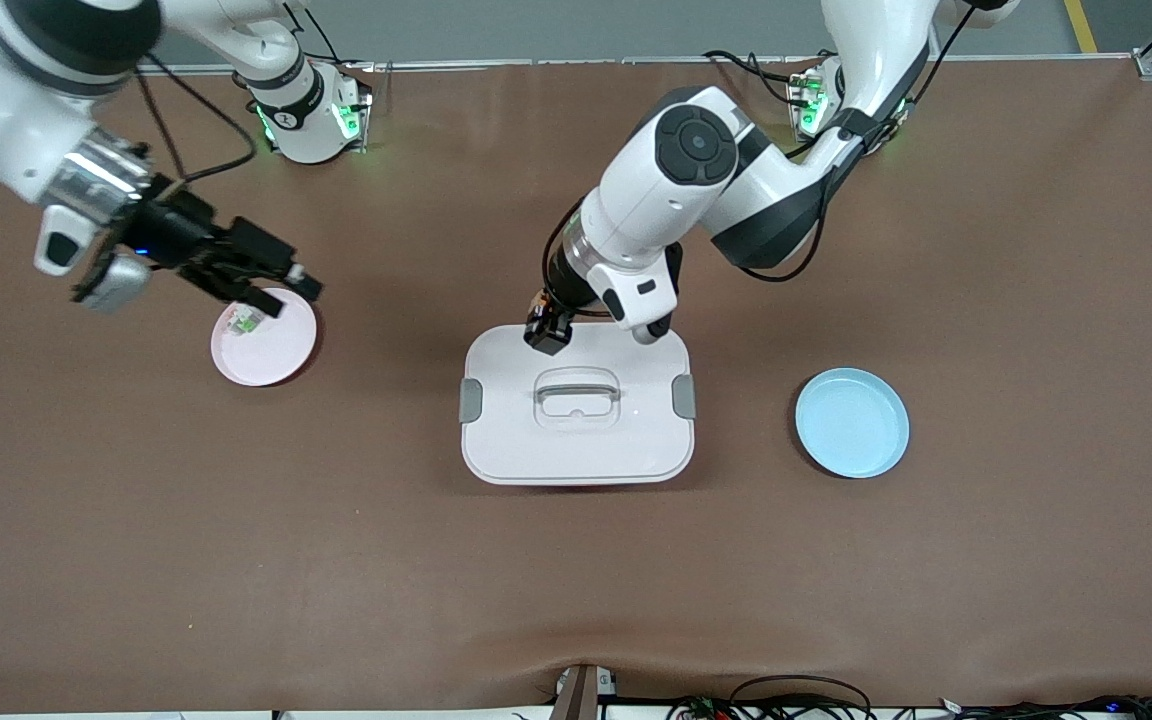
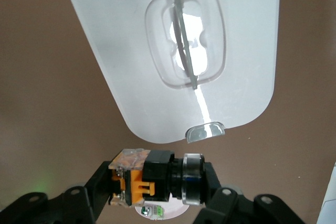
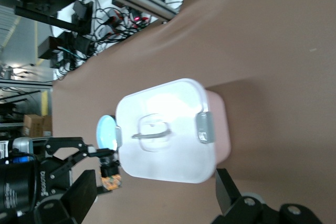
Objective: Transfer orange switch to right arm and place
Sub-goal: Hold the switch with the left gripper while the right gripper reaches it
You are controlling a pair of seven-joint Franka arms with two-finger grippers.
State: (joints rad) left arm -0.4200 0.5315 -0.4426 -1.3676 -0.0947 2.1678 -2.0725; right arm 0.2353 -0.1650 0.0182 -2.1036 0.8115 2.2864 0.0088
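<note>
The left hand [image 1: 548, 332] hung just above the center of the front frame, over the edge of the white lidded box [image 1: 576, 440] that lies toward the robots' bases, its fingers [image 2: 89, 190] clamped on the orange switch [image 2: 152, 178]. In the left wrist view the switch sat crosswise between the two black fingers at the bottom of the frame, its orange body at one end and its black round barrel at the other. The left arm came down from the upper right of the front frame, bent sharply at the elbow, with the wrist pointing steeply down at the surface [image 1: 576, 580].

The right hand [image 1: 281, 290] was in the upper left of the front frame, held over the rim of the pink plate [image 1: 271, 355], with its fingers spread apart and nothing between them. Its arm reached in from the upper left corner at a shallow slant. A small clear-and-green part [image 1: 243, 320] lay on the pink plate, close to the hand.

A blue plate [image 1: 852, 422] lay on the brown surface toward the left arm's end, well apart from the box. The box's lid carried a clear handle [image 1: 577, 392] in its middle and grey clips on two sides.
</note>
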